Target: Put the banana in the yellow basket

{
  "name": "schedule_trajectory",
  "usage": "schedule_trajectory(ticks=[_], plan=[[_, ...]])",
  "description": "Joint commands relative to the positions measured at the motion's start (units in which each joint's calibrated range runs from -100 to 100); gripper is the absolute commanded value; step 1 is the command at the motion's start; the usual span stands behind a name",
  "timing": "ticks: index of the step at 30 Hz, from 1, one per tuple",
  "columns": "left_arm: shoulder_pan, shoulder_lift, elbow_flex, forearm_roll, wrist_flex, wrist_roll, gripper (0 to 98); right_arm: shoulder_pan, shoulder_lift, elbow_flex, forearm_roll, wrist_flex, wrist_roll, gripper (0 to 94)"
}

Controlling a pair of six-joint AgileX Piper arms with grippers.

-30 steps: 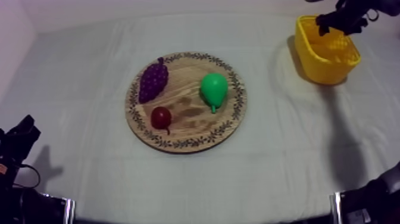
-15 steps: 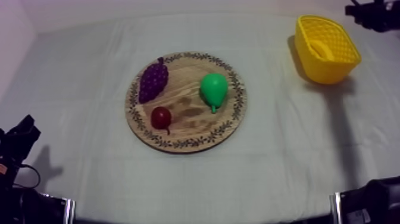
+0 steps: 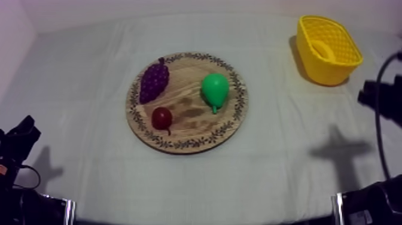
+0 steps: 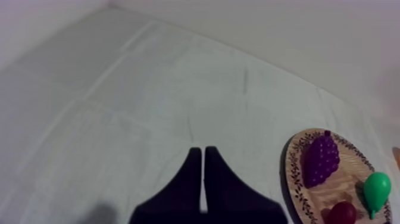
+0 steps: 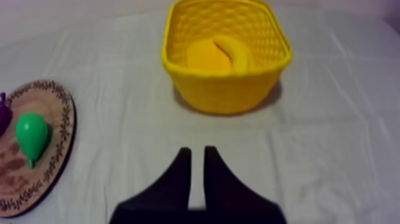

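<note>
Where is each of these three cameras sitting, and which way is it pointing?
Top view: above the table, looking down at a slant on the wooden board and yellow basket; left arm and right arm at its sides.
Left wrist view: on the left arm, facing across the cloth past the board; left tool in front, shut.
Right wrist view: on the right arm, facing the basket holding the banana; right tool in front.
Shared: all three show the board and its pear.

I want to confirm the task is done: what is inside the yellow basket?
The banana lies inside the yellow basket. Its near wall covers part of the floor, so that part cannot be seen.
</note>
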Motion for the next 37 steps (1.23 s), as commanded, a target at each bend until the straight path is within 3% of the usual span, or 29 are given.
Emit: schedule_trajectory(ticks=[1,9,12,37], plan=[[0.0,0.0,0.0,-0.03,0.0,0.0,0.1,0.6,-11.2,11.2,-4.3,-0.5,5.6,5.6],[0.0,0.0,0.0,-0.03,0.0,0.0,0.1,0.9,-20.6,14.0,-11.8,5.2,12.5,3.7],[0.0,0.0,0.0,-0.03,0.0,0.0,0.1,1.2,-23.1,14.1,-13.2,6.0,13.3,2.0],[0.0,0.0,0.0,-0.03,0.0,0.0,0.1,2.2,-27.2,14.1,-13.9,6.7,16.4,0.4]])
